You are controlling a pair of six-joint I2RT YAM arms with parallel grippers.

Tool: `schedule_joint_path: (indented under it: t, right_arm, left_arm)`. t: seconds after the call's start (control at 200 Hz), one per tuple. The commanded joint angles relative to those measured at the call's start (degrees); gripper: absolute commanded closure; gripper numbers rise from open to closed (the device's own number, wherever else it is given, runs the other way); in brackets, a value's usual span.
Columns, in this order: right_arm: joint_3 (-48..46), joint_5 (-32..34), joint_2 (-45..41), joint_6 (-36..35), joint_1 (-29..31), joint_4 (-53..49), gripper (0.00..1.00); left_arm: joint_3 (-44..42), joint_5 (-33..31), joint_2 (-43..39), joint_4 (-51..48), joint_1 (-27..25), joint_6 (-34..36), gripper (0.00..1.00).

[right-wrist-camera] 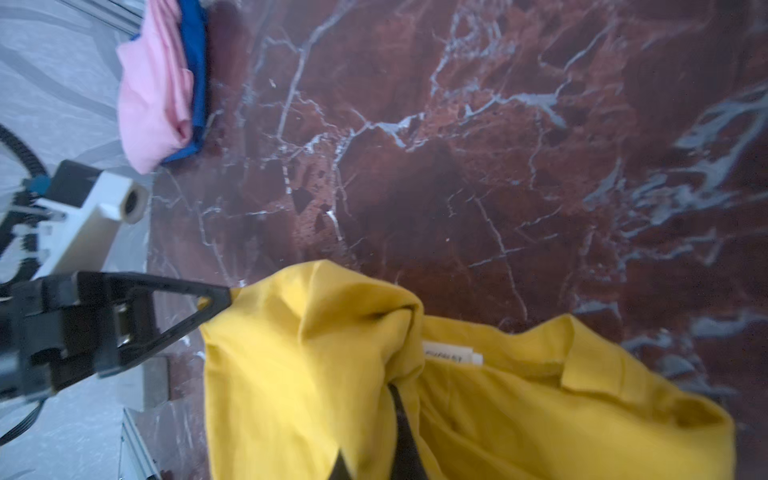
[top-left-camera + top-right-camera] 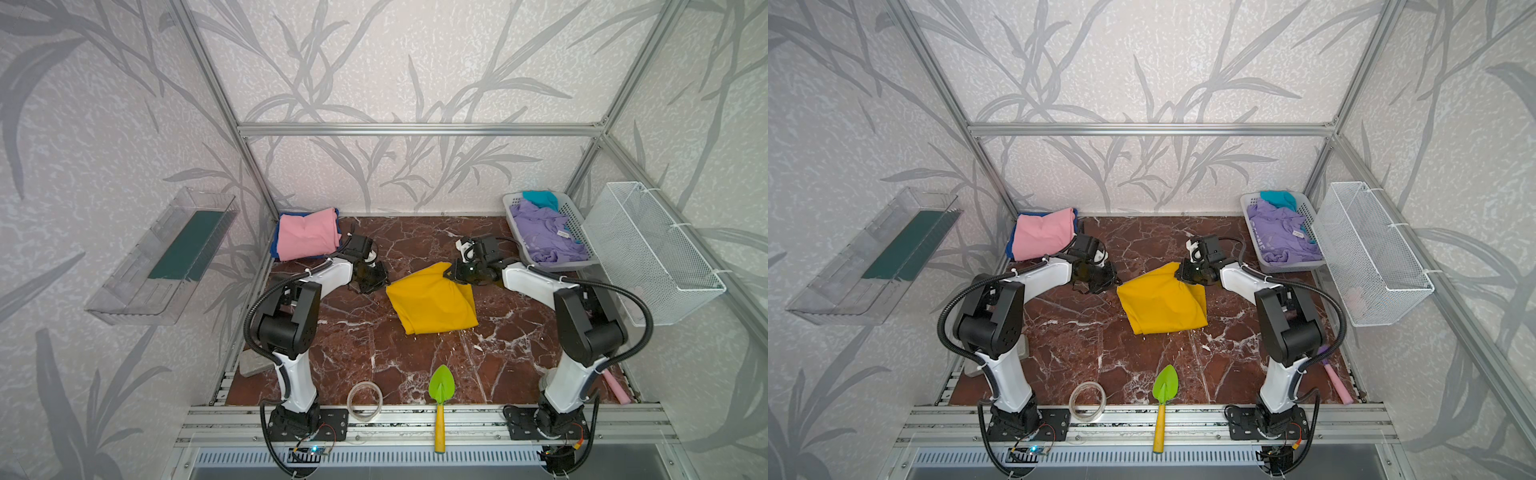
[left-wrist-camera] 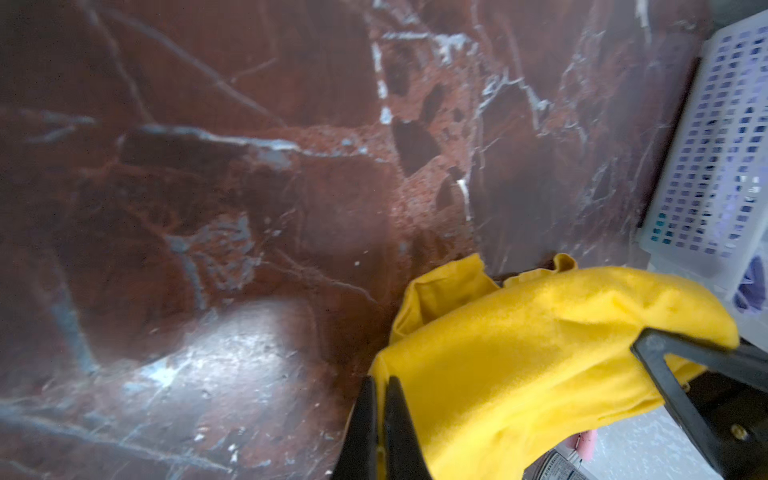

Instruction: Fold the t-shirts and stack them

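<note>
My left gripper (image 2: 380, 282) and right gripper (image 2: 451, 272) are both clamped on the mustard-yellow t-shirt (image 2: 432, 305), lying central on the table (image 2: 353, 353), at its ten and one o'clock corners. It's light, limp cotton that sags; I judge doubled hems grip best.

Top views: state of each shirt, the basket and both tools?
Blue t-shirt: folded, bottom of stack.
Pink t-shirt: folded, on top of it.
White perforated plastic basket: upright, holding two shirts.
Lavender t-shirt: crumpled inside it.
Teal t-shirt: crumpled inside it.
Mustard-yellow t-shirt: rumpled, not yet neatly folded.
Left tool: shut on its corner.
Right tool: shut on its other corner.
</note>
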Motion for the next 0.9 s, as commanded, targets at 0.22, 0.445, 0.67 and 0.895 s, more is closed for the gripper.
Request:
schedule_joint_path:
  t: [0.22, 0.445, 0.67, 0.895]
  right_arm:
    - [-12.45, 10.68, -22.78, 2.0, -0.37, -3.02, 1.0]
    - [-17.36, 11.96, -22.62, 2.04, -3.6, -0.6, 0.99]
    - [-11.83, 7.19, -13.91, 1.52, -6.56, 3.51, 1.0]
    - [-4.12, 2.94, -2.5, -0.17, -9.1, 6.43, 0.95]
  left_arm:
    - [11.27, 0.98, -3.44, -3.26, -4.63, -0.11, 1.0]
    - [14.76, 0.7, 0.71, -4.19, -5.55, -0.57, 1.0]
    - [19.13, -1.91, 3.81, -6.47, -5.46, 1.0, 1.0]
    - [25.22, -4.58, 10.74, -8.15, -4.27, 1.45, 1.0]
